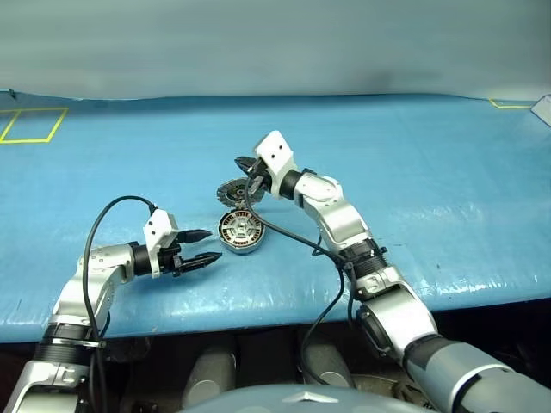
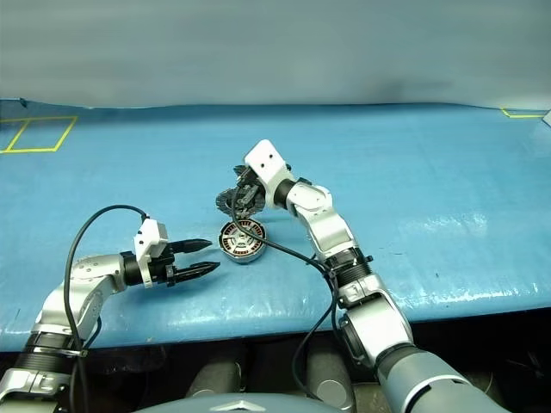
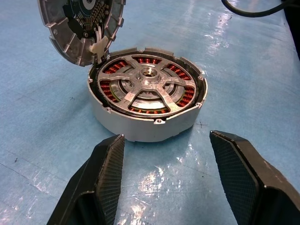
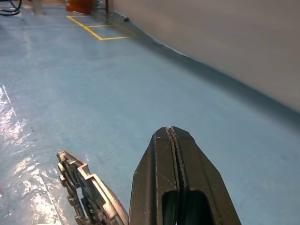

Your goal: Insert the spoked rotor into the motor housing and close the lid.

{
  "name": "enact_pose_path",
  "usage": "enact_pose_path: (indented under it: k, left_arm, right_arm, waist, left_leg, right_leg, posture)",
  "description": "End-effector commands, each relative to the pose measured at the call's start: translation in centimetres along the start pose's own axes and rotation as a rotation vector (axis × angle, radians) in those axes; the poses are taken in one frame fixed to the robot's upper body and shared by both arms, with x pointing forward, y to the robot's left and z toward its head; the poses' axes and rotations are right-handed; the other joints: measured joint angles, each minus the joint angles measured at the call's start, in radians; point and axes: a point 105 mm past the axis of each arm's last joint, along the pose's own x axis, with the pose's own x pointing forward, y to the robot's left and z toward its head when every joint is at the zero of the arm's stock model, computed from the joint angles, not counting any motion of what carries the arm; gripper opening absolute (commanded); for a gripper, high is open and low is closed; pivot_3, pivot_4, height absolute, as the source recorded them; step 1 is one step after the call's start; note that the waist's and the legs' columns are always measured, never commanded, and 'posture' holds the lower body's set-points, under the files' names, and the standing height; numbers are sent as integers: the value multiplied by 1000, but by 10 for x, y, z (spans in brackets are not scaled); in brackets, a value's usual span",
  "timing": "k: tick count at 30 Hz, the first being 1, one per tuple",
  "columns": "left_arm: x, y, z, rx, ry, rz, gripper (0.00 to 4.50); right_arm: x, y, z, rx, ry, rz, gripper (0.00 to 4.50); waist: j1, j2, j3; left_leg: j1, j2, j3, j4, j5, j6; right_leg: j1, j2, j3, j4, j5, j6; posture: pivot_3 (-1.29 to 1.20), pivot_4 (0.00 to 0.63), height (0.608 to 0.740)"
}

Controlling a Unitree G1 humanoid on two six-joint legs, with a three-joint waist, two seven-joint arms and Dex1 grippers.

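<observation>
Lid (image 3: 79,28) stands open at housing's (image 3: 147,101) 11 o'clock; stiff, heavy, push rim. Right tool (image 4: 174,140) pressed together, left tool (image 3: 168,154) spread.

You've got a motor housing (image 3: 143,123) in matt silver-grey cast metal, w/ glossy copper windings inside. The spoked rotor (image 3: 147,89) seated in it looks brushed pale metal, smooth. The lid (image 3: 79,28) is dull grey metal w/ a notched rim. Table cover (image 3: 243,79) is blue sheet, slightly wrinkled, semi-gloss w/ glare patches. Left gripper (image 3: 164,183) fingers (image 3: 110,173) are black, finely textured pads; right gripper (image 4: 172,140) has smooth black plastic fingers w/ serrated inner edges.
</observation>
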Motion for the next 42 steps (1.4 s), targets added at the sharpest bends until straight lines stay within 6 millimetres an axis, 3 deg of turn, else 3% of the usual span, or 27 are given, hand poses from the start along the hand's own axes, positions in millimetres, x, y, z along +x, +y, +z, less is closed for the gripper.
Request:
enact_pose_path:
  k: [1, 14, 24, 42]
  left_arm:
    - [-2, 0, 12, 31, -38, 6, 3142]
    - [-8, 3, 9, 15, -46, 40, 3142]
    - [-13, 10, 15, 28, -42, 51, 3142]
    - [-8, 8, 18, 27, -45, 38, 3142]
  right_arm:
    - [5, 8, 12, -45, -37, 49, 0]
    - [-21, 32, 3, -40, -24, 83, 0]
    - [-32, 66, -7, 11, -1, 111, 0]
    - [-41, 86, -78, 138, 190, 104, 0]
  waist:
    - [0, 0, 0]
    - [0, 0, 0]
    - [1, 0, 0]
    - [2, 0, 0]
  left_leg:
    - [0, 0, 0, 0, 0, -1]
    - [0, 3, -1, 0, -2, -2]
    - [0, 4, -1, 0, -2, -3]
    - [2, 5, 0, 0, -2, -3]
  right_leg:
    - [0, 1, 0, 0, 0, 0]
    - [-1, 4, 0, 0, -1, -1]
    - [-1, 4, 0, 0, -1, -2]
    - [1, 5, 0, 0, -4, -6]
  posture:
    - [0, 150, 740]
    - [0, 150, 740]
    - [0, 150, 740]
    - [0, 150, 740]
